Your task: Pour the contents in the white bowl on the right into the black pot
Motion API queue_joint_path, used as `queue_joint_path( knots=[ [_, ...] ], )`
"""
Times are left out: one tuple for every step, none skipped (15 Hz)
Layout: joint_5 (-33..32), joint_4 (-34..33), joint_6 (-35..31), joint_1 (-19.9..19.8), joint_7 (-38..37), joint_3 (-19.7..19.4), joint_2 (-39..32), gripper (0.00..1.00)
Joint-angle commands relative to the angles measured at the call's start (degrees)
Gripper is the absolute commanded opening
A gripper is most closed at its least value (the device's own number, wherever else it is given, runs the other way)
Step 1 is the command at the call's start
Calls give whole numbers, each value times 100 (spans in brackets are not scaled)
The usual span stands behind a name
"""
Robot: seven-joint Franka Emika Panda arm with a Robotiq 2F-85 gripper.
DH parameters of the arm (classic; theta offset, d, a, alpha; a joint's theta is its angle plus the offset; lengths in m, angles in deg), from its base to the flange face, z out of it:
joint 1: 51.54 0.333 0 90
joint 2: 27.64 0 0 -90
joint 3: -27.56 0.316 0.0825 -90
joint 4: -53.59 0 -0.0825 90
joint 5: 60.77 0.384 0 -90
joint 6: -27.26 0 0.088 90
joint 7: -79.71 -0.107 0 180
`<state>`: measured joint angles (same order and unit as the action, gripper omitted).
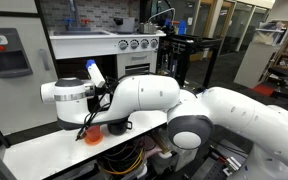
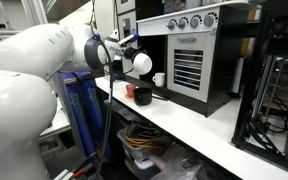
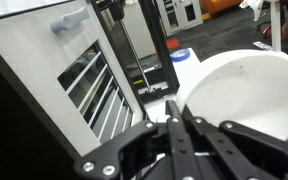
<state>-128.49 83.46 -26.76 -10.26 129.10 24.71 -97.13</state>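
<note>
Wrist view first: my gripper [image 3: 177, 125] comes in from the bottom centre of the frame. Its fingers meet at the near rim of the white bowl [image 3: 246, 95], which fills the right half of the picture. I read that as clamped on the rim, though the contact itself is half hidden by the linkage. The bowl's inside faces the camera and I cannot make out any contents. The toy oven [image 3: 74, 90] takes up the left of the frame.

In an exterior view the white bowl [image 2: 141, 63] hangs clear of the tabletop [image 2: 214, 125], left of centre. The black pot [image 2: 144, 97] sits directly beneath it in the picture, with the orange cup [image 2: 130, 92] just beside the pot on its left. A small white cup [image 2: 159, 79] stands farther back, towards the oven. In an exterior view from the opposite side, the pot [image 1: 118, 126] and orange cup [image 1: 92, 135] show under the arm at lower centre.

My judgement is that the lift and carry are done and the pour is the step in hand.

Next I need to:
- confirm the bowl's lip is over the pot and not the cup, since the two stand so close;
- bring the bowl lower;
- roll the wrist slowly so the spill lands inside the pot's rim.
</note>
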Motion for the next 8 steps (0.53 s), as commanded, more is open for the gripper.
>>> queue_joint_path(
  knots=[
    [511,-203,27,-97,-459,76,95,1],
    [633,-255,26,-115,-585,70,102,1],
    [752,-311,27,-126,-724,65,106,1],
    [884,-373,17,-145,-865,68,109,1],
    [1010,-427,13,-154,-999,63,116,1],
    [1155,-492,5,-166,-1145,73,121,1],
    [1306,-555,-6,-182,-1276,79,127,1],
    [1458,-621,-16,-190,-1428,74,124,1]
  ],
)
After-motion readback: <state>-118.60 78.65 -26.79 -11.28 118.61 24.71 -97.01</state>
